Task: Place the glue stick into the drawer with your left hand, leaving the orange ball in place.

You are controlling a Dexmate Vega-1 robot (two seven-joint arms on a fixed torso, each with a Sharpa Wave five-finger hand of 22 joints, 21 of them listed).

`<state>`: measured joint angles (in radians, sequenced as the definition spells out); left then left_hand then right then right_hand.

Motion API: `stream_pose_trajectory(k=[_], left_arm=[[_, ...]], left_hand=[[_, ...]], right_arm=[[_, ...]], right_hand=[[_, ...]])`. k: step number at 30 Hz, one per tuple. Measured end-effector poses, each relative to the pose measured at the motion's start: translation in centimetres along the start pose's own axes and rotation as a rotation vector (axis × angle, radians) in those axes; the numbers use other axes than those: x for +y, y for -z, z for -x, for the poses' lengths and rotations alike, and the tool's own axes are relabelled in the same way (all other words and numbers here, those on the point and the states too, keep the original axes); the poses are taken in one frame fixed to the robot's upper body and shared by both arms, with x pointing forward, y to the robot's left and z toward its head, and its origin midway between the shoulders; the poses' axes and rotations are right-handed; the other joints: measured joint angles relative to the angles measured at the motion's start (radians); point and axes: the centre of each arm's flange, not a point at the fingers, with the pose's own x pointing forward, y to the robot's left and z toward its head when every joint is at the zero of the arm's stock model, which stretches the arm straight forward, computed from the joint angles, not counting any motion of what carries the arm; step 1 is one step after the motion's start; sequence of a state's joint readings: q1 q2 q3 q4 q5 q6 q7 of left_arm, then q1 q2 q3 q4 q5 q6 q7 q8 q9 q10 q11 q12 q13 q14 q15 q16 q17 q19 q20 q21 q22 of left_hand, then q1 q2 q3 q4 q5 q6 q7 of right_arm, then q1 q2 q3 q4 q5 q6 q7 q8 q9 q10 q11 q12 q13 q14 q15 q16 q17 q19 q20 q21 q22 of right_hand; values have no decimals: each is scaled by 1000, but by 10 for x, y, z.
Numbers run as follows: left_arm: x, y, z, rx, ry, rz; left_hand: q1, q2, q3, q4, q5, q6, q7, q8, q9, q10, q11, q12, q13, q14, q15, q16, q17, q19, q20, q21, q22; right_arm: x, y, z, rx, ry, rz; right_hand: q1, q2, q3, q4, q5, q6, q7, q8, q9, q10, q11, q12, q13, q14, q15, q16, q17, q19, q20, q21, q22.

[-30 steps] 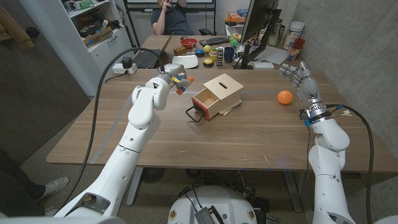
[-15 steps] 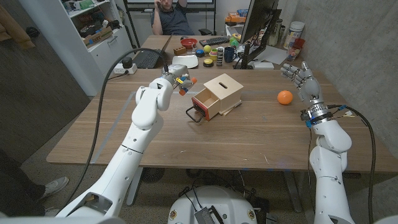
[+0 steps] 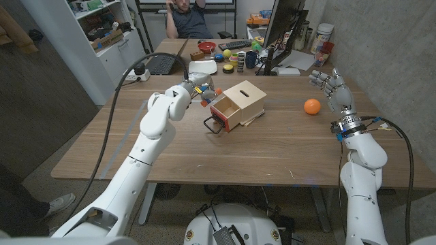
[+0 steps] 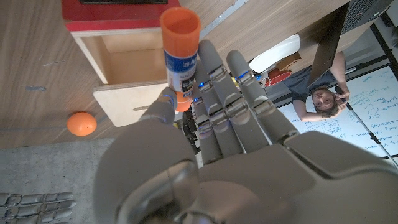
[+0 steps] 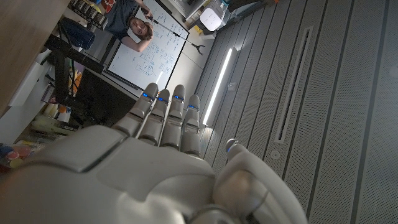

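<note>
From the head view, the small wooden box [image 3: 240, 101] sits in the middle of the table [image 3: 163, 156], and its red drawer [image 3: 224, 113] is pulled out toward the robot, so there is a hole to drop things into. The left hand [image 3: 193, 88] is up in the air just beside the box, on the side away from the orange ball. It pinches the glue stick [image 3: 206, 97] so the stick pokes out beside the drawer. I think the hand holds it like that so it can tip the stick in. The orange ball [image 3: 312, 106] lies on the table well apart from the box. The right hand [image 3: 333, 87] is lifted near the ball, fingers spread, holding nothing and not touching it. That looks like a way to keep clear of the ball.

From the left wrist view, the thumb and fingers [image 4: 214, 81] grip the glue stick [image 4: 180, 53] by its lower end. Its orange cap points past the open drawer [image 4: 127, 50], so the aim isn't right yet. The orange ball [image 4: 82, 123] shows past the box.

From the right wrist view, the right hand [image 5: 143, 155] has straight fingers with nothing in them.
</note>
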<state>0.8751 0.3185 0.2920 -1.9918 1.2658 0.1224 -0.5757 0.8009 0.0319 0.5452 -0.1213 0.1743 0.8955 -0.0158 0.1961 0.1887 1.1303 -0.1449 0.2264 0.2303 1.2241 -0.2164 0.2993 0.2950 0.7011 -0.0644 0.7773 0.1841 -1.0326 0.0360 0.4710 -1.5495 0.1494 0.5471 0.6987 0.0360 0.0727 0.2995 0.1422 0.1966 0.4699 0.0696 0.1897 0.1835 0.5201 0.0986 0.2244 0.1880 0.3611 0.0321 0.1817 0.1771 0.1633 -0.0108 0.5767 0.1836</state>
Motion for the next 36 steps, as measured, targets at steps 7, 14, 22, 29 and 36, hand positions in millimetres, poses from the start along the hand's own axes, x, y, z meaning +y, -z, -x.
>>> stream_pose_trajectory(k=[7,14,22,29,36], left_arm=[[-1,2,-2,-15,28,-3],[-2,6,-10,-22,80,6],[-1,9,-21,-50,123,30],[0,5,-30,-87,161,39],[3,-4,-42,-135,213,46]], left_hand=[[0,0,0,0,0,0,0,0,0,0,0,0,-1,0,0,0,0,-2,-2,0,0],[0,0,0,0,5,0,0,0,0,0,0,0,-4,-1,1,-4,4,-2,-2,0,0],[0,0,5,5,5,1,1,-4,0,0,0,-3,-5,-2,2,-4,5,-2,-2,0,0],[0,0,5,5,5,2,1,-4,-1,0,0,-3,-4,-2,2,-8,5,-16,-1,0,0],[0,0,5,5,5,2,2,-6,-1,-1,-1,-3,-2,-7,7,-8,5,-16,-1,0,0]], right_arm=[[0,0,0,0,3,-1],[1,0,0,-4,7,0],[1,-1,0,-10,11,3],[1,-2,2,-17,15,5],[1,-4,2,-28,17,8]], right_hand=[[0,0,0,0,0,0,0,0,0,0,0,0,0,0,0,0,0,0,0,-4,0],[0,0,0,0,0,0,0,0,0,0,0,0,0,0,0,0,0,0,0,-4,0],[0,0,-4,-4,0,0,0,0,5,0,0,0,0,0,0,0,0,0,0,-4,0],[0,0,-4,-4,0,0,0,0,5,0,0,0,0,0,0,0,0,0,0,-4,0],[0,0,-8,0,0,-4,4,0,5,0,0,0,0,0,0,0,0,0,0,-8,0]])
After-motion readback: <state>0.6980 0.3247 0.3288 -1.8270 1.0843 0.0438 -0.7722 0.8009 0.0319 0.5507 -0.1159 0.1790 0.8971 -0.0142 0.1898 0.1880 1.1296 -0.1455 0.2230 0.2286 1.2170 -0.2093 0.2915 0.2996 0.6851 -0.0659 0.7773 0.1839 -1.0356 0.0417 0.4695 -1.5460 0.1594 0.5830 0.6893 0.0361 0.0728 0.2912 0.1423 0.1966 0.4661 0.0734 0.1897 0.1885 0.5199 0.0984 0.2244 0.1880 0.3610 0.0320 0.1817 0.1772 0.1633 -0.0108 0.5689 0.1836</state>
